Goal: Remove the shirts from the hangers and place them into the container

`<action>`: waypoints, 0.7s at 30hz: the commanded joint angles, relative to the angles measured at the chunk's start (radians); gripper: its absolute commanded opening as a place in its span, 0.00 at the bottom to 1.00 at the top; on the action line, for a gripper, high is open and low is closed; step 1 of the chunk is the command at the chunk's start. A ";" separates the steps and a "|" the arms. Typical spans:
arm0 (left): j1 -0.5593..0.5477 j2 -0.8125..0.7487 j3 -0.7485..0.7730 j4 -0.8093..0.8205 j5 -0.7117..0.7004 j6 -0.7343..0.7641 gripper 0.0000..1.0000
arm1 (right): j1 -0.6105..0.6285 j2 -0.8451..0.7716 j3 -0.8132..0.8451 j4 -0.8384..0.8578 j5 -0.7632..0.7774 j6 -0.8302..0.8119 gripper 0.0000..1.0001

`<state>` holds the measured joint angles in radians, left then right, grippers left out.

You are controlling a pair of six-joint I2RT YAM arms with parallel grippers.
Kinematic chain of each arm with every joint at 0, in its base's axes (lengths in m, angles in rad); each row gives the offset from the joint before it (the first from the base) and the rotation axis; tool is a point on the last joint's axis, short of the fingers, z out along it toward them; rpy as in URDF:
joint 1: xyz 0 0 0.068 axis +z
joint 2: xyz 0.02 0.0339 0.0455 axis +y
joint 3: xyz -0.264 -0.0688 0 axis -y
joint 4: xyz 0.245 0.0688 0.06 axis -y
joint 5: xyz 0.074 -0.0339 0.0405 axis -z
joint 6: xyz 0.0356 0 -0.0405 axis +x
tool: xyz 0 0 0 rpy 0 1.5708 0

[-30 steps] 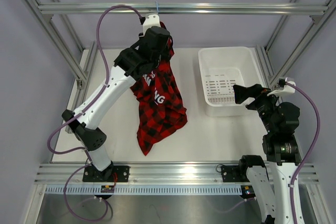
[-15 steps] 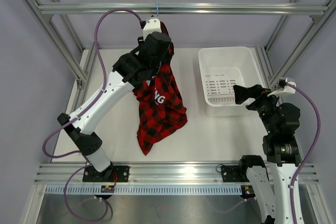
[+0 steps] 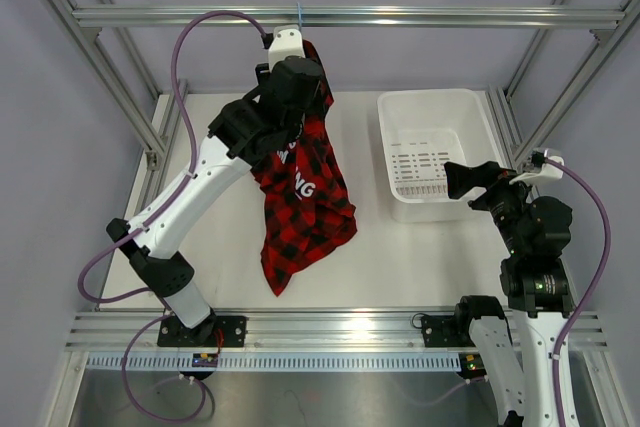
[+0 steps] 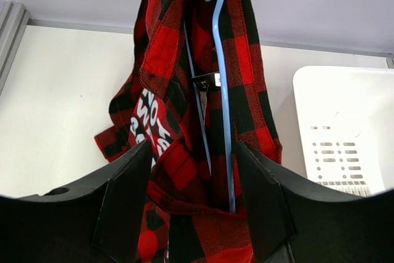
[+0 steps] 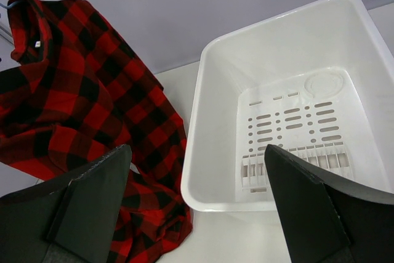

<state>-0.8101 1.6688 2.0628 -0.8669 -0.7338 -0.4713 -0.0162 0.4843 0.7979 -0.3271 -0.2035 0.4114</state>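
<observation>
Left gripper stands parted, astride the plaid shirt and its light-blue wire hanger, both hung from the frame bar. Closing here could pinch wire with cloth and drag the hanger along. Right gripper hovers spread and empty over the white tub.

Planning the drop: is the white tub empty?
Empty: the tub shows only its bare slotted bottom in the right wrist and top views.

- Top camera: high above the near edge, looking down on the whole table.
- Left wrist: close up to the shirt.
- Right wrist: angled down at the tub; all three share both.
</observation>
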 commanded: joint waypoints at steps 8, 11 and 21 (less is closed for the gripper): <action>-0.004 0.019 0.065 0.026 -0.009 0.005 0.26 | -0.005 -0.010 0.003 0.011 -0.016 -0.014 1.00; -0.004 0.028 0.066 0.025 -0.009 0.005 0.24 | -0.005 -0.009 0.003 0.016 -0.019 -0.010 0.99; -0.011 0.005 0.082 0.019 -0.016 0.042 0.00 | -0.005 -0.007 -0.005 0.019 -0.030 -0.010 1.00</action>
<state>-0.8139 1.6920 2.0945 -0.8680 -0.7311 -0.4587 -0.0162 0.4732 0.7979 -0.3275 -0.2039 0.4110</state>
